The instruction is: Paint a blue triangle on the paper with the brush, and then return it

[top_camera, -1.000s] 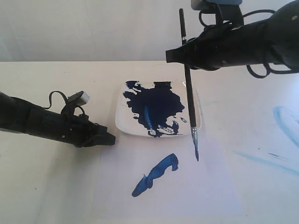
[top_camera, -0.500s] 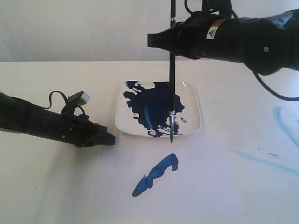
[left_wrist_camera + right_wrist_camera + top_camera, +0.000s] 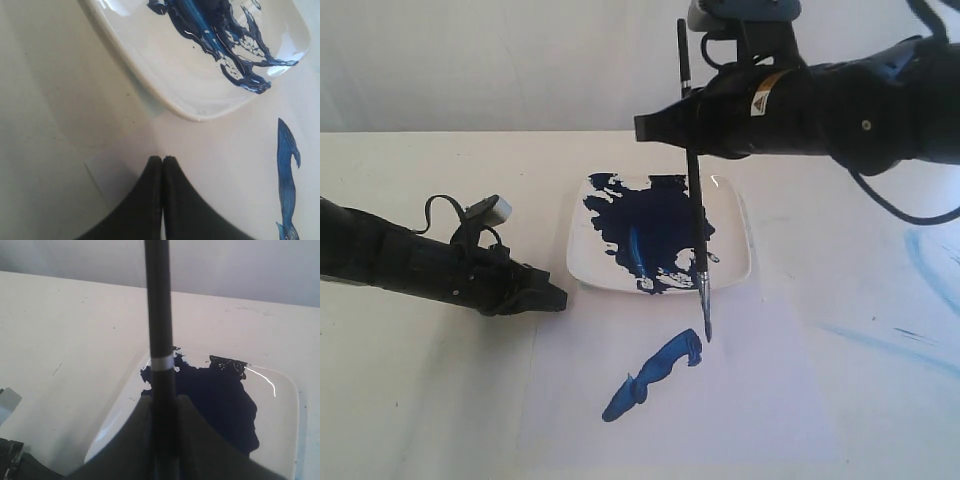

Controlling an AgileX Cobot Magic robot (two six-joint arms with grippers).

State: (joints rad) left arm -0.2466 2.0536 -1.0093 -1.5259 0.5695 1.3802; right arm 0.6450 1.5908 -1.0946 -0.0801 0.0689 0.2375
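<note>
My right gripper (image 3: 660, 126) is shut on the brush (image 3: 696, 205), gripping the black handle high up, over the plate's far side. The brush hangs almost upright, and its blue tip (image 3: 707, 333) is just past the plate's near rim, at the upper end of a thick dark-blue stroke (image 3: 650, 378) on the paper (image 3: 740, 410). The blue triangle is not in view. In the right wrist view the handle (image 3: 159, 315) runs between the right gripper's (image 3: 164, 400) fingers. My left gripper (image 3: 560, 298) (image 3: 162, 159) lies shut and empty at the paper's (image 3: 225, 165) left edge.
A square white plate (image 3: 580, 262) (image 3: 165, 75) (image 3: 282, 410) holding a navy paint splash (image 3: 655, 225) stands at the paper's far edge. Faint light-blue streaks (image 3: 932, 262) mark the table on the right. A wall closes off the back.
The right arm swung the brush left over the plate's near edge, then brought its tip back down toward the upper end of the stroke. The left arm has not moved.
</note>
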